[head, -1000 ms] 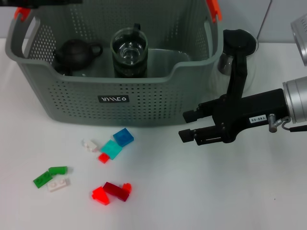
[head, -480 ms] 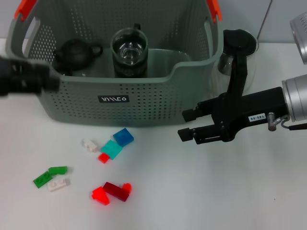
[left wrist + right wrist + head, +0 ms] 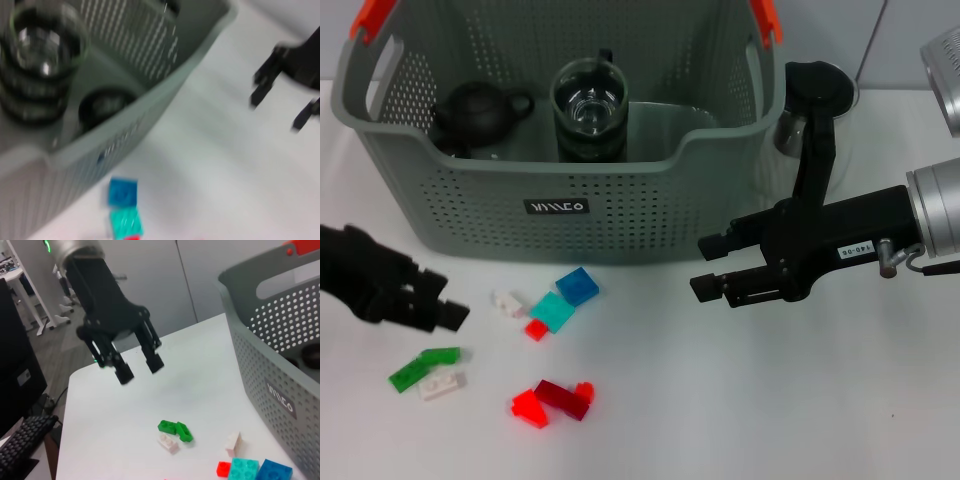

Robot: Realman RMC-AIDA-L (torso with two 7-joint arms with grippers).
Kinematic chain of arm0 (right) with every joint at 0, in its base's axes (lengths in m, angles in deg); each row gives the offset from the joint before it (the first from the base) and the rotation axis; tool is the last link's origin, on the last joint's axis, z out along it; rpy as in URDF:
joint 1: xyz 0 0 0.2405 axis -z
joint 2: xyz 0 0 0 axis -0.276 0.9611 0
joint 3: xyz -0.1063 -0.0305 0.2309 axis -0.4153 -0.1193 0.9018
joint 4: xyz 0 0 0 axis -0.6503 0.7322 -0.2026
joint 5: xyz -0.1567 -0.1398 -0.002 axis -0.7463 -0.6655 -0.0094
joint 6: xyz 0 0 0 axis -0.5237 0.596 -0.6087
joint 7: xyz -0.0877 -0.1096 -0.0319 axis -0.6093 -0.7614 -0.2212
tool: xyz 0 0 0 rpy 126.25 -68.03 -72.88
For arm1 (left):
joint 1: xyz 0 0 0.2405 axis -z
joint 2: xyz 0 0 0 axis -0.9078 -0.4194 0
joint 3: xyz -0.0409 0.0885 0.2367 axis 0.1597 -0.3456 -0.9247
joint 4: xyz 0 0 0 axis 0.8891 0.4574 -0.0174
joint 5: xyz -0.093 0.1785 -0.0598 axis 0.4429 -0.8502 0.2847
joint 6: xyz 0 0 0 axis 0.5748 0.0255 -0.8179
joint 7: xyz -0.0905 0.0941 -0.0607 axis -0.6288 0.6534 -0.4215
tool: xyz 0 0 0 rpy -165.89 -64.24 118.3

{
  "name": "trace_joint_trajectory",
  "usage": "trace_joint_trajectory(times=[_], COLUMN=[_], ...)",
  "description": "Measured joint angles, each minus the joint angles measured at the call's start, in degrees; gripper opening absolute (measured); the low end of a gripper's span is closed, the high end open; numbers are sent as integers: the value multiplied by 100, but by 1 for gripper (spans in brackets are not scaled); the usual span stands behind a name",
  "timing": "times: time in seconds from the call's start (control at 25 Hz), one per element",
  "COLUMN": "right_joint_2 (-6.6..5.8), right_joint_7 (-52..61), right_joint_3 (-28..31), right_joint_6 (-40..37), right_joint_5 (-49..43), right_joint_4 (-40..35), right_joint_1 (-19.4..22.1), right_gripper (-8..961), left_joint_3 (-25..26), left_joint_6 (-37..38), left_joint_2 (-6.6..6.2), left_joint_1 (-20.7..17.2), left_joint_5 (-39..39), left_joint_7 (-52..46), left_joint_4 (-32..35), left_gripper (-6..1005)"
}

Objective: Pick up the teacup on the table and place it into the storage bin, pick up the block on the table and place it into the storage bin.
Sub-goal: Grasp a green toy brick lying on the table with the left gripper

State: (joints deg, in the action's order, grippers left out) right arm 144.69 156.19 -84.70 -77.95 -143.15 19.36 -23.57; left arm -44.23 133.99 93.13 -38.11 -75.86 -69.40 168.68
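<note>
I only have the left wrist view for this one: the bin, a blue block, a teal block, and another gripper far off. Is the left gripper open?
Observer: Yes. The right wrist view shows the left gripper open and empty, fingers pointing down above the table.
Operator: What lies nearest to it?
Observer: In the head view, two green blocks and a white block lie on the table close to it, outside your picture.
Operator: Anything else on the table I miss?
Observer: A glass vessel stands outside the right end of the storage bin, behind the right gripper.
</note>
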Motion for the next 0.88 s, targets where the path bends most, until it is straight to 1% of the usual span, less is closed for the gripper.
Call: trace_joint_trajectory(times=[0.12, 0.2, 0.28, 0.32, 0.36, 0.44, 0.64, 0.76, 0.8, 0.88], right_joint_2=[0, 0, 0, 0, 0, 0, 7, 8, 9, 9], right_joint_7=[-4, -19, -32, -35, -36, -41, -32, -28, -27, -26], right_joint_3=[19, 24, 27, 27, 28, 29, 28, 28, 28, 29], right_joint_6=[-6, -6, -4, -3, 1, 12, 17, 17, 24, 33], right_joint_5=[0, 2, 2, 2, 2, 2, 0, 0, 0, 0], right_joint_4=[0, 0, 0, 0, 0, 0, 0, 0, 0, 0], right_joint_1=[0, 1, 2, 2, 0, -1, -6, -6, -4, -1], right_gripper=[609, 609, 609, 609, 609, 609, 610, 610, 610, 609], left_joint_3=[-226, -310, -391, -495, -495, -607, -858, -930, -961, -1001], left_joint_6=[-45, -73, -148, -248, -248, -351, -737, -890, -947, -993], left_joint_2=[108, 180, 279, 358, 358, 424, 637, 763, 822, 845], left_joint_1=[73, 104, 137, 144, 144, 146, 108, 34, -44, -86], left_joint_5=[-553, -790, -1078, -1296, -1296, -1438, -1771, -1926, -1991, -2053], left_joint_7=[-2, 29, 85, 113, 113, 127, 250, 377, 500, 542], left_joint_4=[5, 1, -13, -8, -8, 7, 172, 359, 476, 543], left_gripper=[542, 542, 541, 541, 541, 541, 541, 540, 540, 539])
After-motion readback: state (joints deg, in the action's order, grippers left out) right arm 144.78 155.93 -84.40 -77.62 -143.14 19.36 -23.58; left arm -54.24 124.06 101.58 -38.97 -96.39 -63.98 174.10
